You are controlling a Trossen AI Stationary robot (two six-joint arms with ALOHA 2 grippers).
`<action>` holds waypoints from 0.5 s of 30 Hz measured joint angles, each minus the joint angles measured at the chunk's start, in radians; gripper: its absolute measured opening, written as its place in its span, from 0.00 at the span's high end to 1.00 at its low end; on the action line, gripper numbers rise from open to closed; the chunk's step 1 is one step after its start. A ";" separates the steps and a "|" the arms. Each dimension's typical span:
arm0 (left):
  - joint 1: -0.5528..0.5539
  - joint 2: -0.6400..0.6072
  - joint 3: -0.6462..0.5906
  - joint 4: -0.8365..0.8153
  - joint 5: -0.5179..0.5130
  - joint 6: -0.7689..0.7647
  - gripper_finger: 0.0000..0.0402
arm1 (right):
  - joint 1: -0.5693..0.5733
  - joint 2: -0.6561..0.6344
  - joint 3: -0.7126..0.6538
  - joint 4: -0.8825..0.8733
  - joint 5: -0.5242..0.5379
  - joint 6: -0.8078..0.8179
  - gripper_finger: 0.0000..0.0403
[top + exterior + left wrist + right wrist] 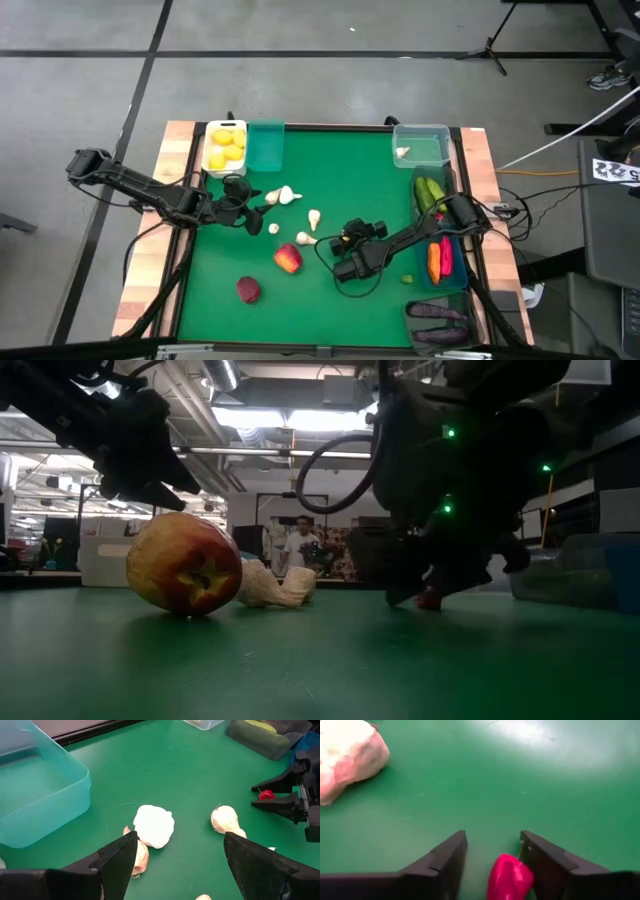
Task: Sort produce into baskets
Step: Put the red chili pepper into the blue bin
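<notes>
I have the right end effector low over the green table near its middle, fingers parted around a small glossy red chili that lies between them on the felt; one finger seems to touch it, but I judge it not yet gripped. The approach is flat so the fingers can straddle so small a piece. Its likely home is the blue plastic bin at the table's right edge, which holds orange and red produce. The left end effector hovers open above a cluster of white garlic bulbs beside the empty teal plastic bin, waiting. A red-and-yellow toy apple and a dark red one lie nearer the front, clear of the chili. The yellow lemons sit in the white bin; one garlic bulb is already in the clear bin. A garlic bulb near the right fingers could be nudged. A person stands far off in the room.
</notes>
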 joint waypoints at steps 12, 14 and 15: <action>0.000 0.000 0.000 0.000 0.000 -0.033 0.28 | 0.019 0.000 0.038 -0.030 -0.065 -0.045 0.96; 0.000 0.000 0.000 0.000 0.000 -0.036 0.28 | 0.032 0.001 0.079 -0.098 -0.097 -0.064 0.95; 0.000 0.000 0.000 -0.001 0.000 -0.036 0.28 | 0.040 -0.002 0.101 -0.142 -0.122 -0.065 0.93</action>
